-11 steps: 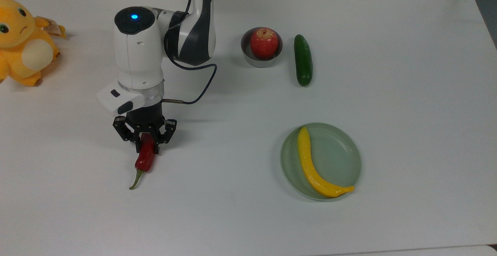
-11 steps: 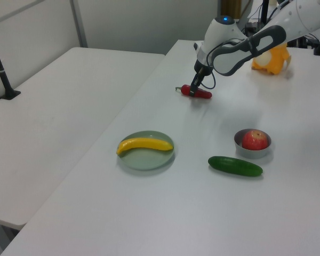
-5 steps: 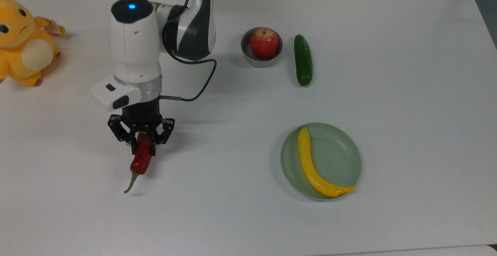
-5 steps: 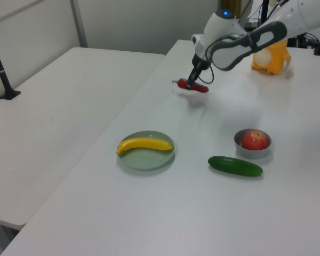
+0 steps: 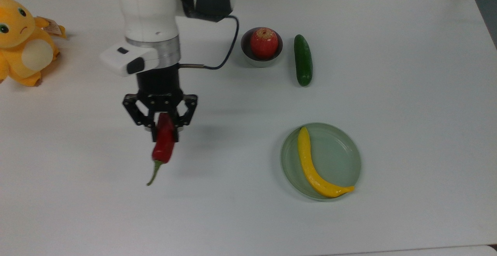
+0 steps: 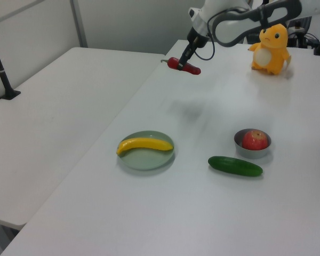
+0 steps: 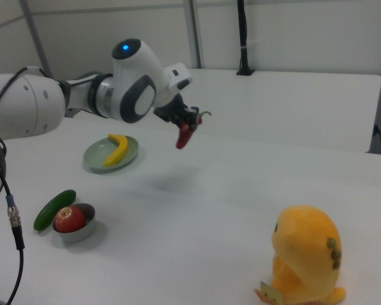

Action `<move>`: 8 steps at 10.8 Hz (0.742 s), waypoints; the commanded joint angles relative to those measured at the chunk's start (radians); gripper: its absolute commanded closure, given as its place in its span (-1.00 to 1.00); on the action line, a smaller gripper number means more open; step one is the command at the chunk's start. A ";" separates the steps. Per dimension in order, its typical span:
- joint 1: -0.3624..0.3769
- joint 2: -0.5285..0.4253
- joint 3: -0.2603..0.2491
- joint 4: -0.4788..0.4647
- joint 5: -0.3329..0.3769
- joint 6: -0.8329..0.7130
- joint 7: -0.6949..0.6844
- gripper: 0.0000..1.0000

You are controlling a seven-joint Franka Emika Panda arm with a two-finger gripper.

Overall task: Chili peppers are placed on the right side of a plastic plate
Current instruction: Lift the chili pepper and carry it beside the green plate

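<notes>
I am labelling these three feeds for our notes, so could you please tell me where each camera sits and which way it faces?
Top view: overhead, looking down on the table; the gripper holds the chili.
Left view: raised past the plate end, facing the plush toy; forearm shows.
Right view: low behind the plush toy, facing the plate; elbow and wrist show.
All share the chili, plate and plush toy.

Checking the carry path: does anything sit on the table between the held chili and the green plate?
No. In the top view, the table is bare between the chili, held in the gripper, and the plate. The left view agrees.
</notes>
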 commanded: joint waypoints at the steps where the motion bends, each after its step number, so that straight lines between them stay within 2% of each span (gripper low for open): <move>1: 0.029 -0.039 0.077 -0.030 -0.008 -0.034 0.072 1.00; 4: 0.069 -0.018 0.126 -0.038 -0.013 -0.027 0.097 1.00; 8: 0.111 0.054 0.128 -0.038 -0.010 0.019 0.146 1.00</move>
